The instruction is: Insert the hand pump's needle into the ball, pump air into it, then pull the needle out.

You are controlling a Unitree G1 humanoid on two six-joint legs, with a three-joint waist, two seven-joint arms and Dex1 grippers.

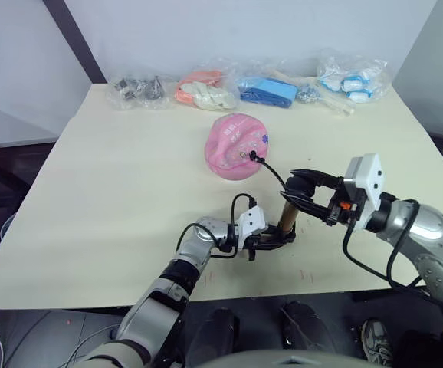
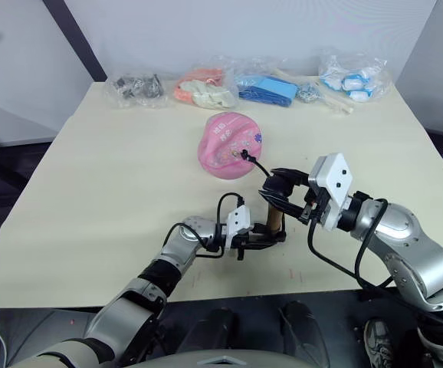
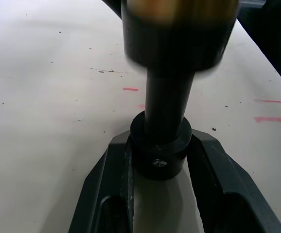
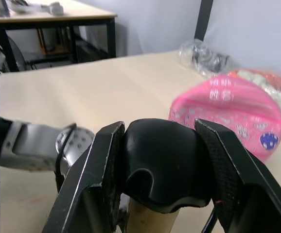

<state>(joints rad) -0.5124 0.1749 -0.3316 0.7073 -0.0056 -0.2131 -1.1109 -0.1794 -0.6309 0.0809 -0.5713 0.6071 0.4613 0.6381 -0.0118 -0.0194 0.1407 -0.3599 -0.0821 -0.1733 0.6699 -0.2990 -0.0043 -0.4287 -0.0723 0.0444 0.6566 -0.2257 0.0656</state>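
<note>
At the table's near edge the gold-barrelled black-capped hand pump (image 1: 288,217) stands upright, left gripper (image 1: 271,238) clamping its base, right gripper (image 1: 302,188) closed on its handle, hose needled into the pink rubber ball (image 1: 238,146) just beyond.

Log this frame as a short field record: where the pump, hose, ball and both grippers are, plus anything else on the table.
pump: hand pump upright on the table, near the front edge
left gripper: left gripper shut on the pump's black base
right gripper: right gripper shut on the pump's black handle at the top
hose: black hose runs from the pump to the ball
ball: pink ball, dented, mid-table
needle: at the ball's surface; depth cannot be told
other: plastic bags in a row along the far edge
</note>
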